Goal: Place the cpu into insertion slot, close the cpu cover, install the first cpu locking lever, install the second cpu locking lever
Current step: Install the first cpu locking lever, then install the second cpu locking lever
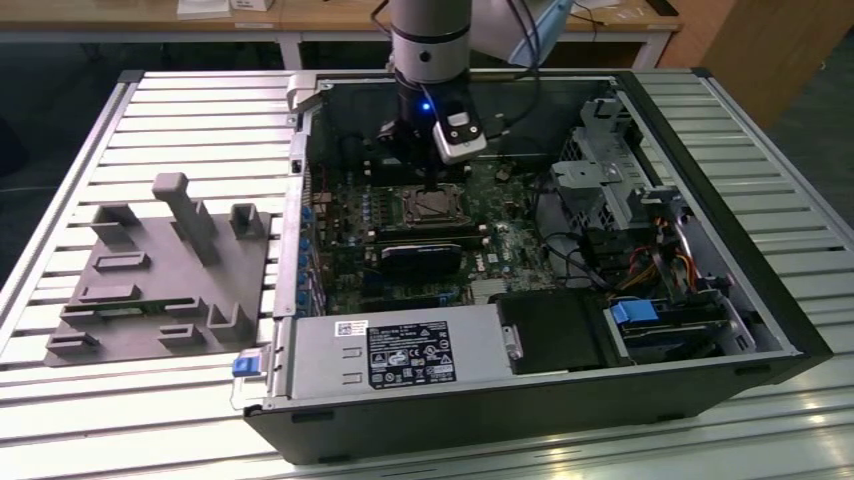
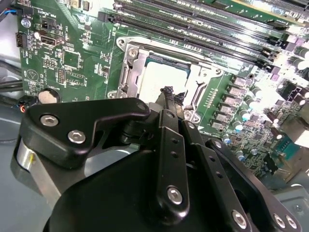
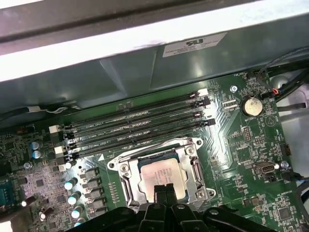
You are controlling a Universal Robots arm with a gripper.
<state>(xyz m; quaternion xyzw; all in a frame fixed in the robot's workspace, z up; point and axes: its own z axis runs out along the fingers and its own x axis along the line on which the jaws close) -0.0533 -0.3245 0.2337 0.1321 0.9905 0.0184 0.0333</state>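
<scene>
The cpu [image 3: 161, 173] lies flat in the insertion slot [image 1: 430, 205] on the green board, its dull silver top [image 2: 155, 79] showing through the window of the cpu cover [image 3: 195, 169]. The cover's silver frame [image 2: 131, 72] lies down around the chip. My gripper [image 3: 161, 190] is shut with nothing between its fingers. The two black fingertips [image 2: 168, 92] are pressed together, right over the cpu's edge nearest me. In the exterior view the gripper [image 1: 434, 190] reaches straight down into the open computer case above the socket. Whether the tips touch the chip cannot be told.
Long black memory slots [image 3: 140, 130] run beside the socket, and a coin battery [image 3: 250, 105] sits on the board. A grey power supply [image 1: 394, 350] and a drive cage [image 1: 601, 170] crowd the case. A grey fixture tray [image 1: 154, 270] lies on the slatted table at the exterior view's left.
</scene>
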